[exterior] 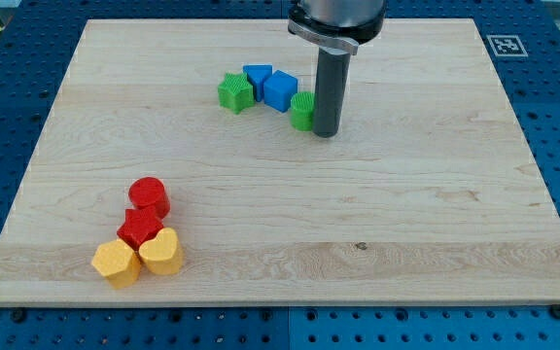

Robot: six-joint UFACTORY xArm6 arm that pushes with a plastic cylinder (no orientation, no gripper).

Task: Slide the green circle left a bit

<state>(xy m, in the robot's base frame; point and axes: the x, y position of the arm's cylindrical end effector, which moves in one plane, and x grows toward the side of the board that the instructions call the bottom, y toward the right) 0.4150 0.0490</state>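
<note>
The tip [326, 133] stands against the right side of the green circle [301, 112], which is partly hidden behind the rod, so actual contact is likely but not certain. The rod has no jaws and grips nothing. The circle lies just right of the blue cube [280, 89], so the push appears begun; next comes a short leftward slide, stopping before the cube is crowded.
</note>
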